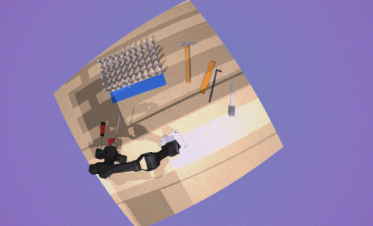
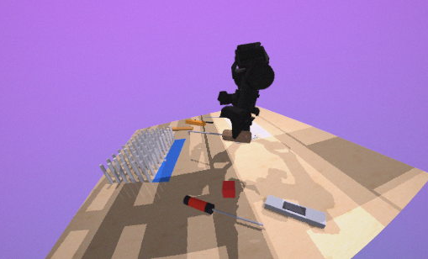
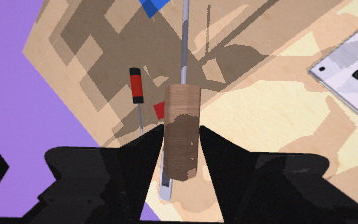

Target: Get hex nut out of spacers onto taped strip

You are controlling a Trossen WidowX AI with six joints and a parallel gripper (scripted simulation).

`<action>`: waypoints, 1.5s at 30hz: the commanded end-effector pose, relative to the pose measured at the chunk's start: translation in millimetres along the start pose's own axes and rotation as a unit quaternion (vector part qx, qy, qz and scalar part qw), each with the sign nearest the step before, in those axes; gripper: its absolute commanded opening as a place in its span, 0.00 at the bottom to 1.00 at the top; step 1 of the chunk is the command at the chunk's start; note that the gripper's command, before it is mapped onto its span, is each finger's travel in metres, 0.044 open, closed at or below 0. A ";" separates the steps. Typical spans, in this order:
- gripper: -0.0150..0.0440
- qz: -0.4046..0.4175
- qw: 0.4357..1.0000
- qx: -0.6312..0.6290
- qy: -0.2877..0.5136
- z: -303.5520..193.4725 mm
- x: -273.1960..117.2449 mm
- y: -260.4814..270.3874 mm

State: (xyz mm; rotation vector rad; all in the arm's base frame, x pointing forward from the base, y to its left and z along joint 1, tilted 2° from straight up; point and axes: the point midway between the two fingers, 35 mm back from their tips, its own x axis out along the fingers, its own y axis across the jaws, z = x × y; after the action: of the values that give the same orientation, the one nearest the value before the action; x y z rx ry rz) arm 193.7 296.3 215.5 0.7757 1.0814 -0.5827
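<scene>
The grey metal spacers stand in rows behind the blue taped strip. A tiny light nut appears to lie on the strip, near its spacer-side edge. My gripper is shut on the brown wooden handle of a hook tool, raised above the table, well in front of the strip. The tool's thin metal shaft points toward the spacer side, outside the field. Its tip is cut off in the wrist view.
A red screwdriver, red cube and grey bar lie nearby. A hammer, orange-handled piece, black hooked rod and grey-headed tool lie right.
</scene>
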 end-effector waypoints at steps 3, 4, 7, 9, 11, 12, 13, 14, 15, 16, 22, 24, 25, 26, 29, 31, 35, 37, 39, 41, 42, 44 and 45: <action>0.25 0.012 0.999 0.041 -0.019 -31.3 -10.3 -0.3; 0.25 0.013 0.999 0.045 -0.020 -34.1 -11.1 -0.6; 0.25 0.013 0.999 0.046 -0.021 -35.0 -11.3 -0.7; 0.25 0.013 0.999 0.046 -0.021 -35.0 -11.3 -0.7; 0.25 0.013 0.999 0.046 -0.021 -35.1 -11.0 -0.6; 0.25 0.013 0.999 0.046 -0.021 -35.3 -10.7 -0.6; 0.25 0.013 0.999 0.046 -0.021 -35.4 -10.3 -0.6; 0.25 0.013 0.999 0.046 -0.021 -35.7 -9.7 -0.6; 0.25 0.013 0.999 0.046 -0.021 -36.0 -9.1 -0.6; 0.25 0.013 0.999 0.046 -0.021 -36.3 -8.5 -0.6; 0.25 0.013 0.999 0.046 -0.021 -38.0 -4.6 -0.5; 0.25 0.013 0.999 0.046 -0.021 -38.6 -3.3 -0.5; 0.25 0.013 0.999 0.046 -0.021 -38.9 -2.6 -0.4; 0.25 0.013 0.999 0.046 -0.021 -39.1 -1.9 -0.4; 0.25 0.013 0.999 0.046 -0.021 -40.0 0.0 -0.4; 0.25 0.013 0.999 0.046 -0.021 -40.5 1.3 -0.4; 0.25 0.013 0.999 0.046 -0.021 -41.6 4.0 -0.5; 0.25 0.013 0.999 0.046 -0.021 -42.2 5.3 -0.5; 0.25 0.013 0.999 0.046 -0.021 -42.7 6.6 -0.5; 0.25 0.013 0.999 0.046 -0.021 -43.3 7.9 -0.6; 0.25 0.013 0.999 0.046 -0.021 -43.5 8.6 -0.6; 0.25 0.013 0.999 0.046 -0.021 -44.1 9.9 -0.6; 0.25 0.013 0.999 0.046 -0.021 -44.3 10.5 -0.7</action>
State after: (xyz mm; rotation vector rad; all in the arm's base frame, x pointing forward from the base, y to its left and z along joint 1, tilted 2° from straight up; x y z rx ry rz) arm 171.2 330.4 196.0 0.8497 1.0198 -0.6273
